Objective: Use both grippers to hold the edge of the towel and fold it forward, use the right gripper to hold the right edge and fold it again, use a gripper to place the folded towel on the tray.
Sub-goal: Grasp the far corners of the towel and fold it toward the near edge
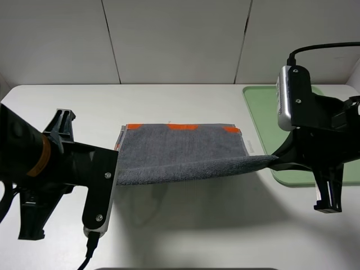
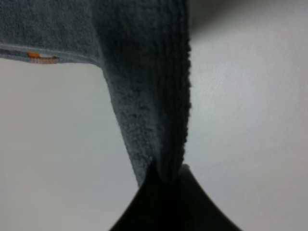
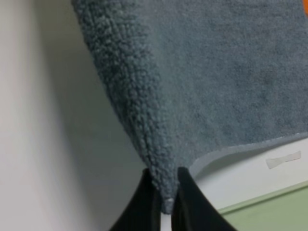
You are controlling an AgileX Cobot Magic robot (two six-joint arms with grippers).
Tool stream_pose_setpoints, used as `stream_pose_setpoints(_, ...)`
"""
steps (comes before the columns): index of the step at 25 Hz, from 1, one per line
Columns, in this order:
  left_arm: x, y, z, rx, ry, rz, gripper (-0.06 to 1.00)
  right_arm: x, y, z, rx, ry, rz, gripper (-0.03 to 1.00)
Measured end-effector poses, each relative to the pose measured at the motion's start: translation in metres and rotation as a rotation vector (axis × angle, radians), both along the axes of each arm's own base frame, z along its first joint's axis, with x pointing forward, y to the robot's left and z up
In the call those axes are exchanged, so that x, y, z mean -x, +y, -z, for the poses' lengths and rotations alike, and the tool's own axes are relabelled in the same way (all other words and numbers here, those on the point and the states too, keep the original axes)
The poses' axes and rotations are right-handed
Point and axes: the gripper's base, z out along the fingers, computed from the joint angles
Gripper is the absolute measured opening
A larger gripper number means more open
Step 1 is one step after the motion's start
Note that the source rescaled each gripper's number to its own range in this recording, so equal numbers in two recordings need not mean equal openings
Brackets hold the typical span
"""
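Dark grey towel (image 1: 180,154) spans white table (image 1: 197,230) ctr, near edge raised, its corners clamped by left gripper (image 2: 168,174) & right gripper (image 3: 165,190) (both pinched tight). Green tray (image 1: 261,109) far right; pale panelled wall (image 1: 180,39) behind.

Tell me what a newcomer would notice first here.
The dark grey towel is stretched over the middle of the white table, with its near edge raised. The left gripper and the right gripper each pinch one corner. A pale green tray lies at the far right.
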Motion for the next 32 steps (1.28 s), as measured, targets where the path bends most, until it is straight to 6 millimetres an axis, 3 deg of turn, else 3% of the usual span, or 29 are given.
stream_pose_setpoints(8, -0.004, 0.001, -0.002, -0.017, -0.037, 0.021, 0.00, -0.004, 0.000, -0.002, -0.018, -0.035, 0.035, 0.00)
stream_pose_setpoints(16, -0.031, 0.019, -0.003, 0.041, -0.060, -0.088, 0.00, -0.011, 0.003, 0.005, -0.025, -0.020, 0.062, 0.00)
stream_pose_setpoints(23, -0.047, 0.028, -0.004, 0.092, -0.087, -0.105, 0.00, -0.031, 0.010, 0.020, -0.005, 0.025, 0.087, 0.00)
stream_pose_setpoints(32, -0.066, 0.044, -0.007, 0.129, -0.129, -0.128, 0.00, -0.065, 0.025, 0.022, -0.013, 0.038, 0.101, 0.00)
